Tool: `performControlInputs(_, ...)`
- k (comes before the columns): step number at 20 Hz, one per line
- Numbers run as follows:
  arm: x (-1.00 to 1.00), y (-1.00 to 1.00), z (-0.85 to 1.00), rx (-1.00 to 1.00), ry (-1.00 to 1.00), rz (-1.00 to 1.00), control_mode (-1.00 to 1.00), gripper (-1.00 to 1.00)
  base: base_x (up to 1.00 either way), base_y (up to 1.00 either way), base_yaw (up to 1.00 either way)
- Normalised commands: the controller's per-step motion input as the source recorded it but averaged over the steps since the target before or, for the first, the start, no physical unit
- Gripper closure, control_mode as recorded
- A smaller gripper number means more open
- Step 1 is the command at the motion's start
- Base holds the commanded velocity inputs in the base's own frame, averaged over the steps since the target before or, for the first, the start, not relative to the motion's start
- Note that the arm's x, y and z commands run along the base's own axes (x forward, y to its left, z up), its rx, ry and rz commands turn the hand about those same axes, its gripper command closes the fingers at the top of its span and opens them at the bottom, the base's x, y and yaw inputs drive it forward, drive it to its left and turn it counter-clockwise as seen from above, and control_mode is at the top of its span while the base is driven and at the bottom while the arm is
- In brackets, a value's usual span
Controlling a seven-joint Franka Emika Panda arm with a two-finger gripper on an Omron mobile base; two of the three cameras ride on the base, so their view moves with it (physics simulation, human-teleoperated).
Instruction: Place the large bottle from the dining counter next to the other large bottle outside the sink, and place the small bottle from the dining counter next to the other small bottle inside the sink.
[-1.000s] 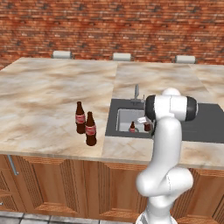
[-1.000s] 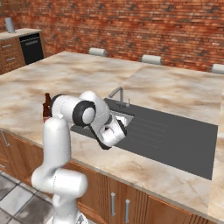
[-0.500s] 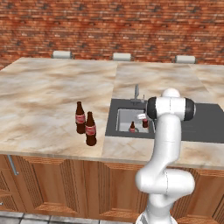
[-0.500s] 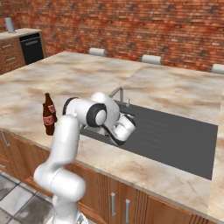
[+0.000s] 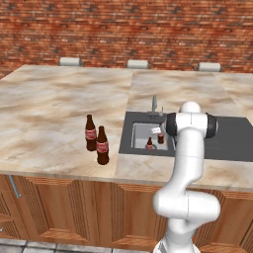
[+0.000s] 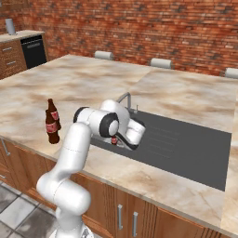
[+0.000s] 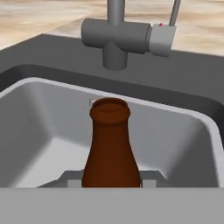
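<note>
In the hand view a small brown bottle [image 7: 110,148] stands upright in my gripper [image 7: 111,180], which is shut on its body. It hangs inside the grey sink [image 7: 39,127], in front of the chrome faucet [image 7: 117,38]. From the left base view the held small bottle [image 5: 160,138] is just right of the other small bottle [image 5: 149,144] in the sink [image 5: 141,132], slightly apart from it, under my gripper [image 5: 159,133]. Two large bottles [image 5: 90,132] [image 5: 102,145] stand side by side on the marble left of the sink. From the right, my gripper [image 6: 115,138] reaches down into the basin.
The dark grey surround and drainboard [image 6: 186,146] stretch right of the basin. Grey stool cushions [image 5: 137,63] line the far edge of the beige marble counter [image 5: 49,113]. A brick wall [image 5: 123,29] rises behind. Wooden cabinets [image 5: 74,207] sit below the front edge.
My arm has folded lower and the hand with the small bottle has sunk into the basin, closer to the other small bottle. The large bottles have not moved.
</note>
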Motion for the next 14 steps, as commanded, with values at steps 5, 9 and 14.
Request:
performControlInputs(5,0.37,0.00,-0.55,0.00,0.02,0.00,-1.00,1.00,0.00,0.00,0.00)
performControlInputs(9,0.39,-0.02,-0.45,0.02,0.01,0.00,-1.00,-1.00,0.00,0.00,0.00)
performControlInputs(14,0.31,-0.12,-0.44,0.04,0.00,0.00,-1.00,-1.00,0.00,0.00,0.00)
